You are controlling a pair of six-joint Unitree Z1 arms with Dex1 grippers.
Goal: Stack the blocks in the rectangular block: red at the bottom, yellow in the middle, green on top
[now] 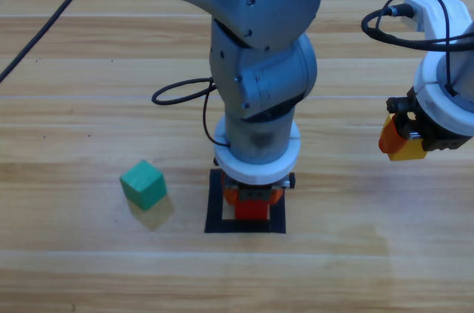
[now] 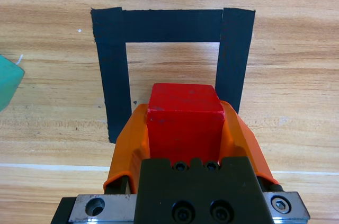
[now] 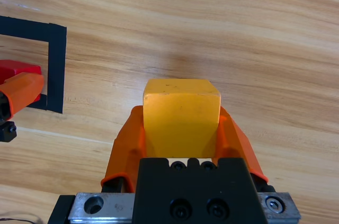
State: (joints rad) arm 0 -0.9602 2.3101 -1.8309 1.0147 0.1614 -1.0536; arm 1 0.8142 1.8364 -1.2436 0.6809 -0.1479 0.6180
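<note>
The red cube (image 1: pixel 251 208) (image 2: pixel 184 121) is gripped between the jaws of my left gripper (image 1: pixel 252 196) (image 2: pixel 184 128), inside the black tape square (image 1: pixel 216 206) (image 2: pixel 112 70), low over its bare wood. My right gripper (image 1: pixel 404 143) (image 3: pixel 181 128) hangs above the table at the right, shut on the yellow cube (image 1: pixel 407 149) (image 3: pixel 181 110). In the right wrist view the tape square (image 3: pixel 55 68) and the red cube (image 3: pixel 18 68) show at the far left. The teal-green cube (image 1: pixel 143 184) (image 2: pixel 8 81) rests on the wood, left of the square.
Black cables (image 1: pixel 181 95) loop off the left arm behind the square. Bare wood lies between the square and the right gripper.
</note>
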